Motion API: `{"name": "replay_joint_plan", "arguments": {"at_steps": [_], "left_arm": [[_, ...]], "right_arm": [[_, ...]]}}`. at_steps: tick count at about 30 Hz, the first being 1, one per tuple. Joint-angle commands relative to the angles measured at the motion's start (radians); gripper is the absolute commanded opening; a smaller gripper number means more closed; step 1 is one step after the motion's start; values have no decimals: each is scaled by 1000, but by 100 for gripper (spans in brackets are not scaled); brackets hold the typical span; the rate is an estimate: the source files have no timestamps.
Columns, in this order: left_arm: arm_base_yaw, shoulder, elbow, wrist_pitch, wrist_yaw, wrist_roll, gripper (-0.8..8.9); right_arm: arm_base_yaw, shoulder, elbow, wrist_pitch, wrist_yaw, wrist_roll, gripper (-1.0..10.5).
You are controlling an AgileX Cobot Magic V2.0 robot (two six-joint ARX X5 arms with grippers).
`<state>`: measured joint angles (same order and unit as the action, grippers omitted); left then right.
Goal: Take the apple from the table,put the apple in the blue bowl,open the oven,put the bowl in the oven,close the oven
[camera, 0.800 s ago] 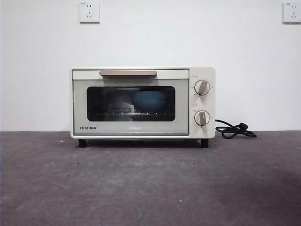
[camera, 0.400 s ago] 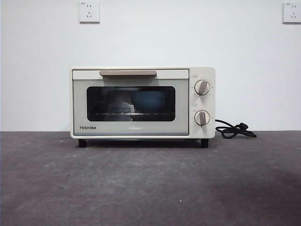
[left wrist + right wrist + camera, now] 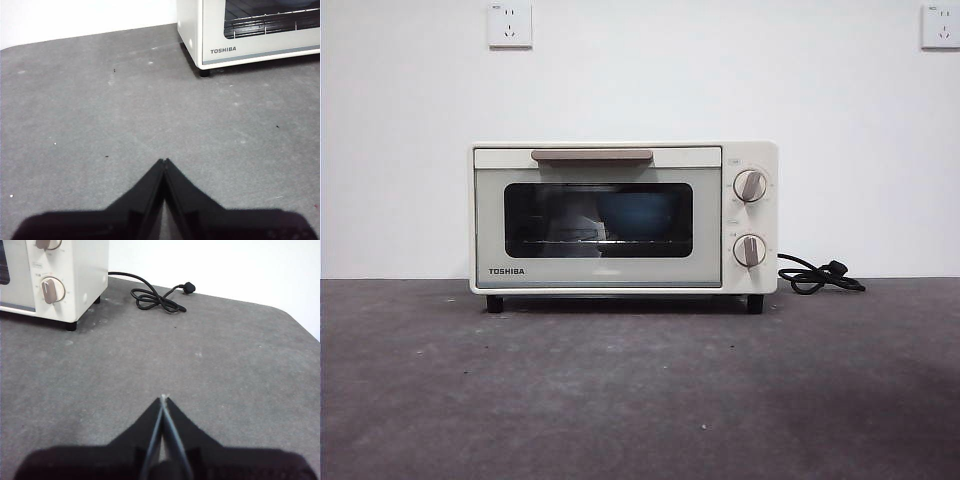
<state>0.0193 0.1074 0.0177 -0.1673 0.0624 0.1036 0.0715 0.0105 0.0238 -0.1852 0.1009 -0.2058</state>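
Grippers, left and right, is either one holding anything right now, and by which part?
Nothing is held. The left gripper and the right gripper both hang over the bare dark grey table, jaws shut on nothing.

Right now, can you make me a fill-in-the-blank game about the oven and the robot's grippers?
1. The door of the Toshiba toaster oven is ____.
2. Behind the glass sits a bowl colored ____.
3. The jaws of the left gripper and the right gripper are both ____.
4. The black cord lies on the ____.

Missing words: closed; blue; shut; table
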Motion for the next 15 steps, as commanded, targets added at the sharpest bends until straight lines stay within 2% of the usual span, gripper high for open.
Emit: {"name": "replay_joint_plan", "arguments": {"at_steps": [1, 15], "left_arm": [[-1, 0, -10, 3, -3, -7, -4], [-1, 0, -10, 3, -3, -8, -4]], "right_arm": [[0, 1, -10, 5, 0, 4, 2], [0, 5, -10, 5, 0, 4, 2]]}}
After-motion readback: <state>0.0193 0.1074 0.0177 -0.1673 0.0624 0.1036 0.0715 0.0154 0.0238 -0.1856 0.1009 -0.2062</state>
